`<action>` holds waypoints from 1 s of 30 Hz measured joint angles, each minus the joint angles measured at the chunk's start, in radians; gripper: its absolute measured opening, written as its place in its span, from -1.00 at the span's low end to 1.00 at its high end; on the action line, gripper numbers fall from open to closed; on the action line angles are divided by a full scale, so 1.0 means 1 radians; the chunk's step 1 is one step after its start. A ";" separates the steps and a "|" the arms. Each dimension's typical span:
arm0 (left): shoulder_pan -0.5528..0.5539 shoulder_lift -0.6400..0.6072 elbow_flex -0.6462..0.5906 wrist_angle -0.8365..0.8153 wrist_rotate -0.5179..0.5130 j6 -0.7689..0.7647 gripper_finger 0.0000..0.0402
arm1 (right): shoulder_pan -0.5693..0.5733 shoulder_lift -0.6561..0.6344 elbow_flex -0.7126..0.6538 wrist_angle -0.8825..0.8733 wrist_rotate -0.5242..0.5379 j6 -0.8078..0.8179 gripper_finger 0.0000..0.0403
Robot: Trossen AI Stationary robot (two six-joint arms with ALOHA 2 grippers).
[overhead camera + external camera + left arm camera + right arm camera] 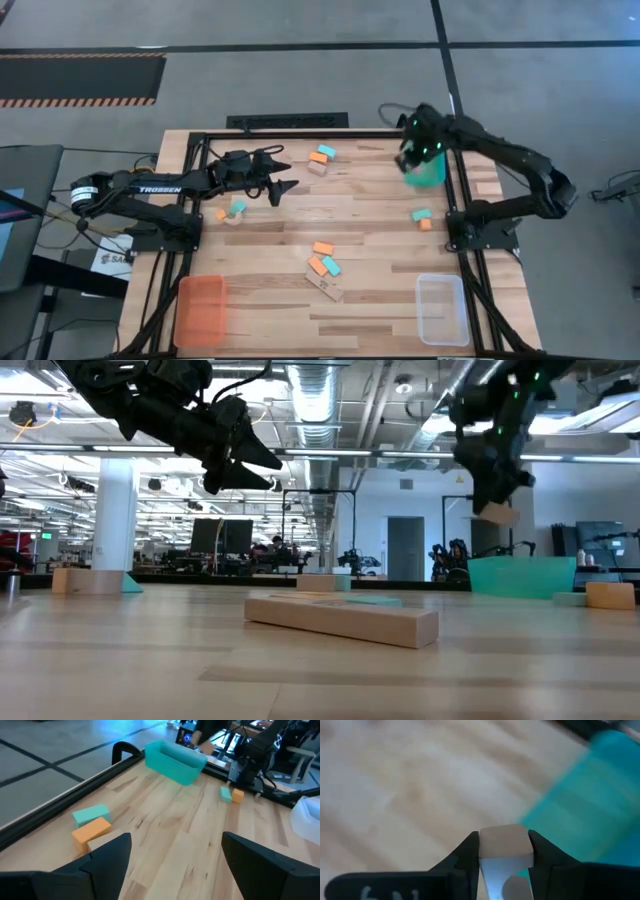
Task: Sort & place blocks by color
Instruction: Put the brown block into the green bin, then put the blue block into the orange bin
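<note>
My right gripper hangs at the far right of the table, shut on a small tan block just above the teal tray. My left gripper hovers open over the left middle of the table, with nothing between its fingers. Loose blocks lie flat on the wood. A teal and orange pair lies at the far middle and a small group lies below my left gripper. A teal and orange pair lies at the right, and several lie at the centre. My right gripper pinches the tan block by two opposite sides between its two fingers. The fingers come steeply from above. The block is lifted clear and hangs below the fingers, over the teal tray's near-left edge.
An orange tray stands at the near left corner and a clear tray at the near right. A long tan block lies near the table's front centre. Bare wood lies between the block groups.
</note>
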 joint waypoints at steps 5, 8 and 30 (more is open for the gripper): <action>0.000 0.000 0.000 0.000 0.000 -0.041 0.49 | -0.167 0.087 0.000 0.001 0.001 0.043 -0.40; 0.000 0.000 0.000 0.000 0.000 -0.067 0.49 | -0.211 0.166 0.000 0.002 0.000 0.046 -0.40; 0.000 0.001 0.000 0.000 -0.009 -0.173 0.49 | -0.221 0.308 -0.001 0.074 0.073 -0.018 0.09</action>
